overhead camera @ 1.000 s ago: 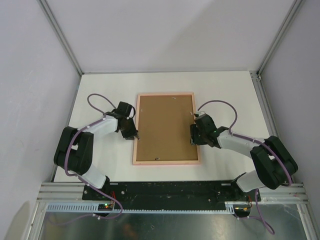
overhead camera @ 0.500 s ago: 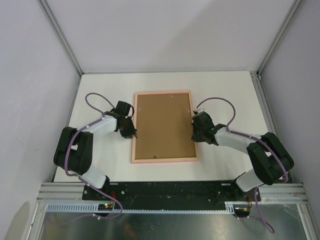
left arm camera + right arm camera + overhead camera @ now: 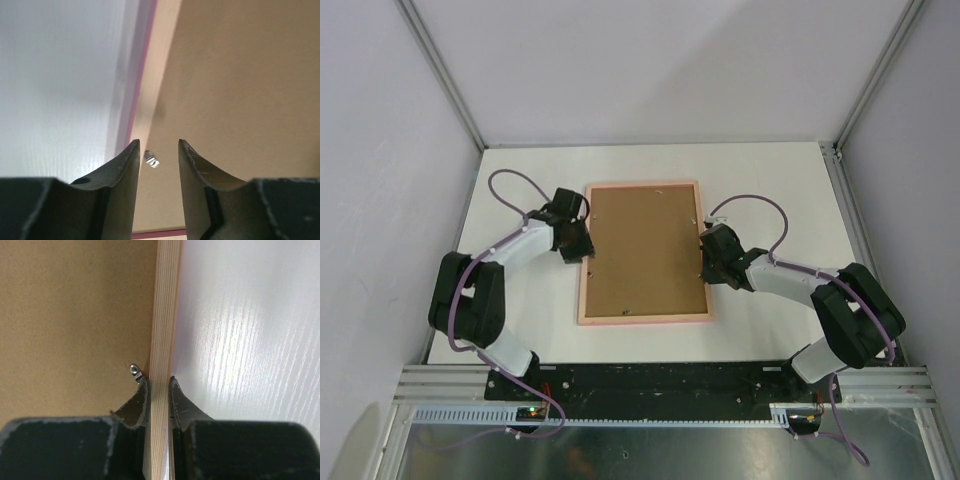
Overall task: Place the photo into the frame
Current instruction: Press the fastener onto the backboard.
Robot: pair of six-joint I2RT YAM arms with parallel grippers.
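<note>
Evidently it's tab work: the right claw (image 3: 158,382) clamps the frame (image 3: 165,315) by its right rail; the left claw (image 3: 158,145), half-open and empty, straddles a metal tab (image 3: 152,160), probably to turn next.

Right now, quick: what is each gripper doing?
Left gripper: open, holding nothing.
Right gripper: closed on the frame, pinching its side rail.
</note>
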